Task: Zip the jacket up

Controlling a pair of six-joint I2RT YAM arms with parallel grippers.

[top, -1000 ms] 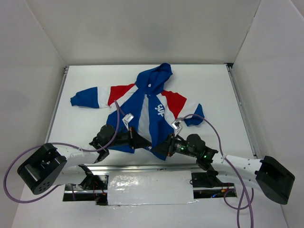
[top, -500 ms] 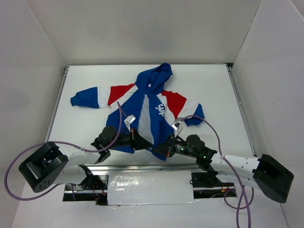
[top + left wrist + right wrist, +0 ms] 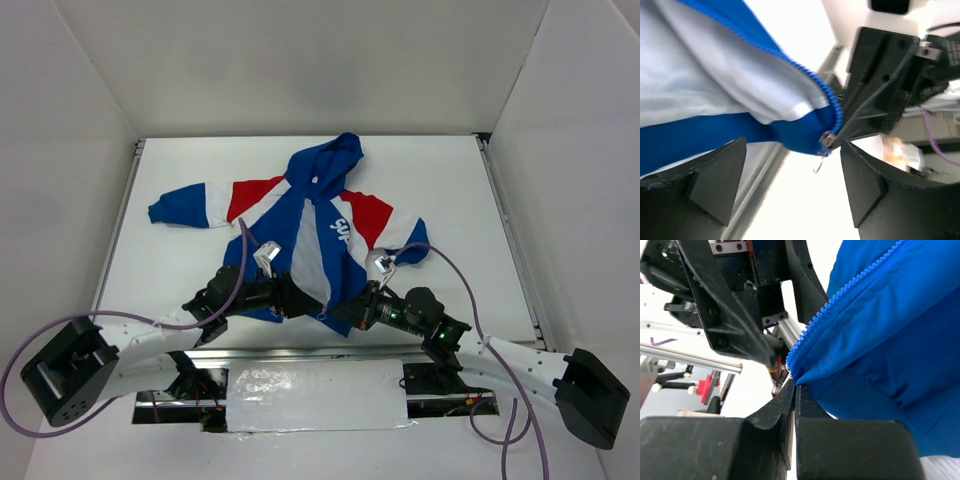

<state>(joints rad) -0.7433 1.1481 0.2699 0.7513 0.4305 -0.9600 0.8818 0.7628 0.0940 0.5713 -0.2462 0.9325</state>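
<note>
The jacket (image 3: 320, 215) lies face up on the white table, hood at the far end and front open at the bottom. My right gripper (image 3: 343, 313) is shut on the bottom corner of one blue front panel (image 3: 890, 340), right at the lower end of the zipper teeth (image 3: 840, 295). My left gripper (image 3: 303, 302) stands open just beside it, its fingers (image 3: 705, 185) wide apart under the hem with nothing between them. In the left wrist view the small metal zipper slider (image 3: 827, 139) hangs at that hem corner, against the tip of the right gripper's fingers (image 3: 860, 120).
A metal rail (image 3: 300, 352) runs along the table's near edge, just on the near side of both grippers. A crinkled white sheet (image 3: 315, 400) lies below it between the arm bases. Purple cables (image 3: 450, 275) loop over each arm. White walls enclose the table on three sides.
My left gripper has opened and let go of the hem. My right gripper has closed onto the hem corner by the zipper end and shifted slightly to the right.
</note>
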